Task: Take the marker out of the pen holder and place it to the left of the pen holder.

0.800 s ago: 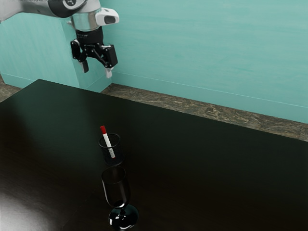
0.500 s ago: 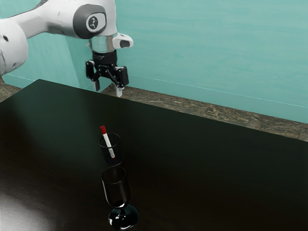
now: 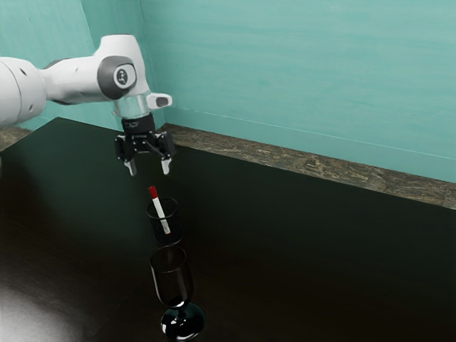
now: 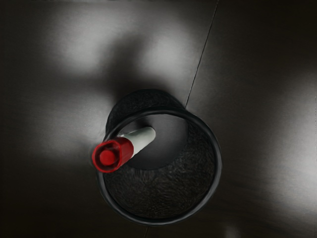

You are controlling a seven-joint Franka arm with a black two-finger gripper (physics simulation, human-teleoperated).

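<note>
The marker [image 3: 158, 206] is tipped inside the pen holder [image 4: 163, 193], its red cap [image 4: 108, 156] poking out. It looks light, hard and a bit slippery, and is best pinched under the cap. The tool [image 3: 149, 169] is opened wide above it, with nothing gripped. Counted on the surface [image 3: 320, 249]: one marker, one pen holder, one wine glass [image 3: 172, 279], nearer.

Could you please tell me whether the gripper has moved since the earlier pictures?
Yes. In the exterior view, the gripper now appears lower and closer to the pen holder, which has stayed where it was.
</note>
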